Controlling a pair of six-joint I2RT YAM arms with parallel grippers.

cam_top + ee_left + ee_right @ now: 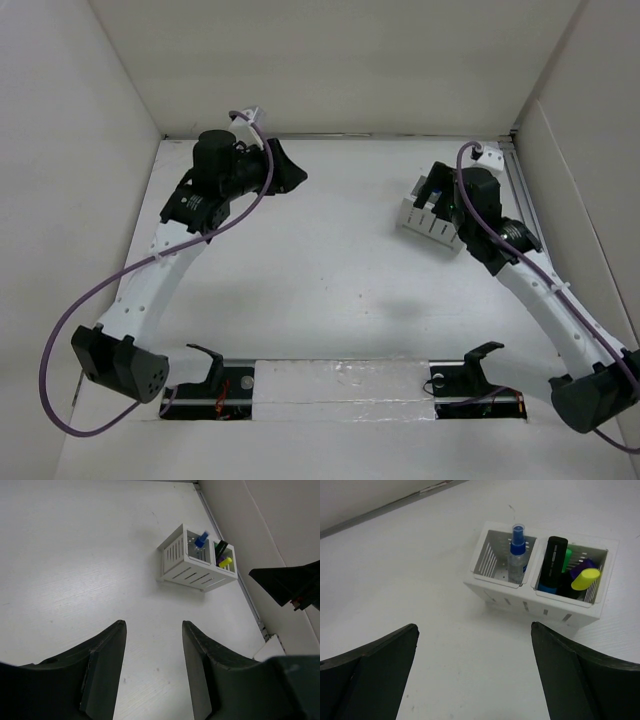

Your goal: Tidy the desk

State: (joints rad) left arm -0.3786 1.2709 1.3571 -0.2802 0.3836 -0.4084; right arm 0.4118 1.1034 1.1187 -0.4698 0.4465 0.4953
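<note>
Broadly, the large flat matte white desk [330,300] spreads beneath both arms. The left gripper [153,630] and the right gripper [474,630] hang above it with fingers spread, grasping nothing. Toward its far right side stands a small white slotted plastic organiser box [530,605]. One compartment holds a clear spray bottle with a blue top [517,555]. The other holds a black marker [552,562], a yellow-capped highlighter [585,578] and a purple pen [579,569].

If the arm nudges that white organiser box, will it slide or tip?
Probably slides: the organiser sits low and wide on the smooth desk. Likely light, thin slotted plastic. The tall spray bottle inside may rattle or lean.
</note>
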